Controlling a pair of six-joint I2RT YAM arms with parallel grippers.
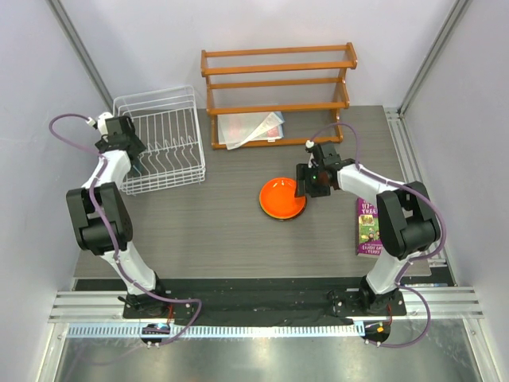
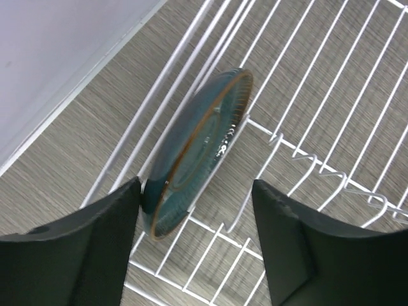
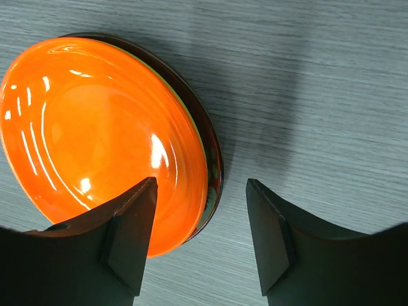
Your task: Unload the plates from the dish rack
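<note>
- Step in hand: taking the last plate out of the dish rack. I judge the task is nearly done.
- Teal plate: stands tilted on its edge between the rack's wires, near the rack's side wall.
- Left gripper: jaws wide, straddling the plate's lower rim. One finger is touching or just beside the rim and the other is apart from it. Nothing is held.
- Next move, as I judge it: close on the rim, then lift clear of the prongs.
- Orange plate: face up on the table, on top of a dark plate rim.
- Right gripper: jaws apart over the stack's edge, gripping nothing.
- Hard to make out: how many plates lie under the orange one. In the top view my left arm hides the teal plate.
</note>
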